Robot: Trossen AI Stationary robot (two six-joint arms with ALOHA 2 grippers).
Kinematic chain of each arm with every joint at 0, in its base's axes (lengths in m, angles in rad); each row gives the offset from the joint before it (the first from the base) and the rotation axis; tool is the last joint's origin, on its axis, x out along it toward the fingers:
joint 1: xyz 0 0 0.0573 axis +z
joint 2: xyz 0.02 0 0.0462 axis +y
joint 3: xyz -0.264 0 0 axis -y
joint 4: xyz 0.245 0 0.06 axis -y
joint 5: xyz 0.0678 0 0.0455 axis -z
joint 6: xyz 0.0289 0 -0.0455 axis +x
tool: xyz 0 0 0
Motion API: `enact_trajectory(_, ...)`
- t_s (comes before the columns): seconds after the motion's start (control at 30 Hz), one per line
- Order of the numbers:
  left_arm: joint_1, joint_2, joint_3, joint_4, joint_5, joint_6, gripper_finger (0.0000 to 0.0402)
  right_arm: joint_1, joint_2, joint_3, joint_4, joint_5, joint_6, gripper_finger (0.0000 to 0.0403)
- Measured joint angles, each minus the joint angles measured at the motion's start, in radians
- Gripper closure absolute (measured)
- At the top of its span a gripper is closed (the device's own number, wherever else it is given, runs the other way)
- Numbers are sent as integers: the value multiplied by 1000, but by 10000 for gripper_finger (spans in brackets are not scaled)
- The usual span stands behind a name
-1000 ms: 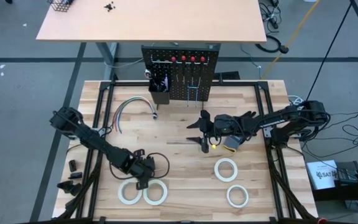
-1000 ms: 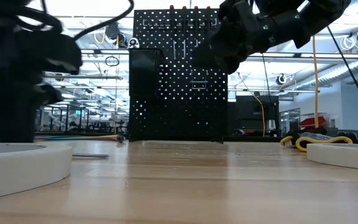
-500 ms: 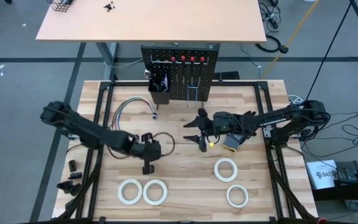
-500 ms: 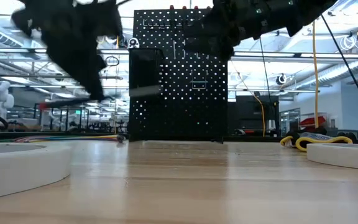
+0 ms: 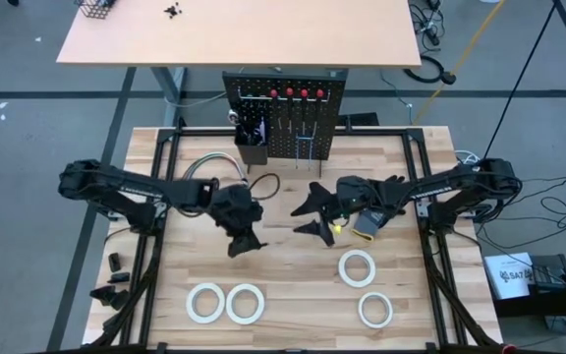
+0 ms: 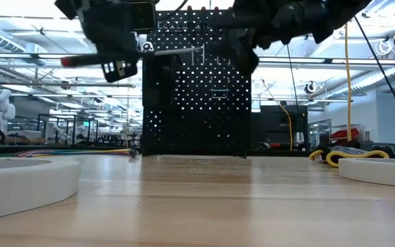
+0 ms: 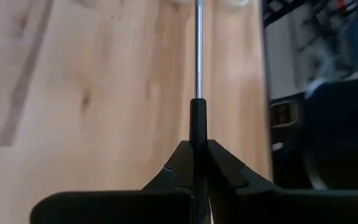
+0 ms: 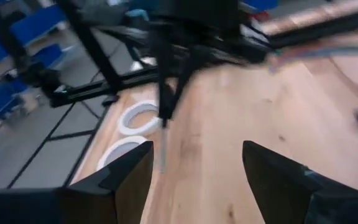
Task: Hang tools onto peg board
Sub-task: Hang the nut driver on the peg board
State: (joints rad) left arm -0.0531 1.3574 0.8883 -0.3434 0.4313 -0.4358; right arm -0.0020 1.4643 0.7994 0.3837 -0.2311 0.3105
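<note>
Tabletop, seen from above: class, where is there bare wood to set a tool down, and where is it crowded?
Free: the strip between the left pair of tape rolls and the right pair, and the right rear corner beside the peg board. Crowded: the middle, where the left gripper, holding a screwdriver, faces the right gripper, and near the cable bundle.

Overhead looking down, low level view (both share peg board (image 5: 285, 120))

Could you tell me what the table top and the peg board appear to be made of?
Table top: looks like light, matte wood, with visible plank seams and grain. Peg board: probably black-painted metal, judging by its thin, stiff panel and regular rows of punched holes.
</note>
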Motion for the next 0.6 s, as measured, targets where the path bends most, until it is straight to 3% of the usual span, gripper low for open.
enact_trajectory(0.37,118,76,1,172,189,-155,388,44,0,1,66,-6,-324,163)
enact_trajectory(0.6,131,131,1,289,249,-227,388,43,0,59,-85,-6,-370,163)
